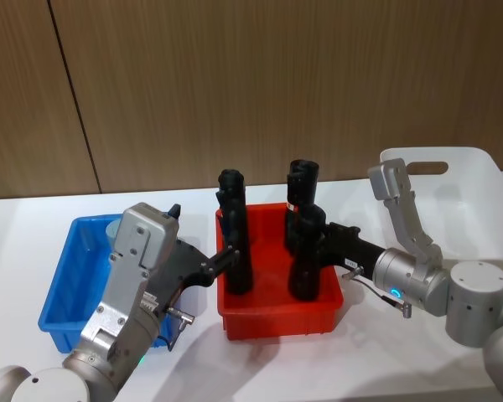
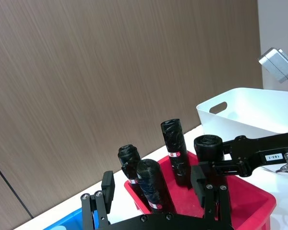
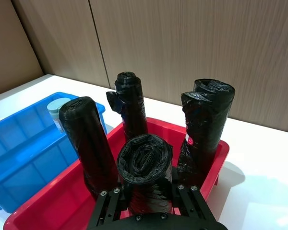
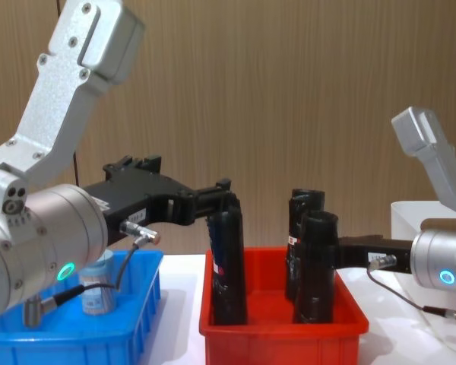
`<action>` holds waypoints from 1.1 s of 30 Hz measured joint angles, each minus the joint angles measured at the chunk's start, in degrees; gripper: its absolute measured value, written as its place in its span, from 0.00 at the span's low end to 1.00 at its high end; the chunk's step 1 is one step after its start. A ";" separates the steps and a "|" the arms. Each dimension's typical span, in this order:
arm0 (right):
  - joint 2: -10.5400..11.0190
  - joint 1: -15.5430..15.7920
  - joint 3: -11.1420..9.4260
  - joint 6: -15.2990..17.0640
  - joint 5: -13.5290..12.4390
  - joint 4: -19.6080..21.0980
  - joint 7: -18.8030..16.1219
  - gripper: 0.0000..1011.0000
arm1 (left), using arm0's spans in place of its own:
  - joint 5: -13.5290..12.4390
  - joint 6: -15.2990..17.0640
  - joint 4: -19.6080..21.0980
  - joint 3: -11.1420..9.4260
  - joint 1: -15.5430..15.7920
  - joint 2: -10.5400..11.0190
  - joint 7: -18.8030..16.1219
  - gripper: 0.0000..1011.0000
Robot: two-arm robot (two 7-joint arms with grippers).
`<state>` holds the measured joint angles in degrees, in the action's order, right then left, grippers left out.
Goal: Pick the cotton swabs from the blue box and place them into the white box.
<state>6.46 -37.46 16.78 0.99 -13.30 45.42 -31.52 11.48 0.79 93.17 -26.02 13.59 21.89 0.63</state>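
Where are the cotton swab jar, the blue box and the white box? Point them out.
cotton swab jar (image 4: 97,293), chest view, on its clear side wall.
blue box (image 1: 60,322), head view, on its near left rim.
white box (image 1: 478,180), head view, on its right inner wall.

There are three boxes on the table: one blue box (image 1: 63,297), one red box (image 1: 277,322) and one white box (image 1: 474,180).

In the red box stand four black tubes (image 3: 144,172), all upright. The right wrist view shows all four together.

In the blue box I can count one jar of cotton swabs (image 4: 97,287), with a pale lid. Part of this box is hidden behind the left arm, so I cannot tell if there are more jars.

Two robot arms reach over the table, each with one gripper: the left gripper (image 1: 228,258) and the right gripper (image 1: 312,243).
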 joint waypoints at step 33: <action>4.84 7.06 -3.02 8.31 -4.54 26.43 4.76 0.36 | 0.00 0.00 0.00 0.00 0.00 0.00 0.00 0.99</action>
<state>11.31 -30.40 13.76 9.30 -17.84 71.85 -26.75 11.48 0.80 93.17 -26.02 13.59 21.89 0.62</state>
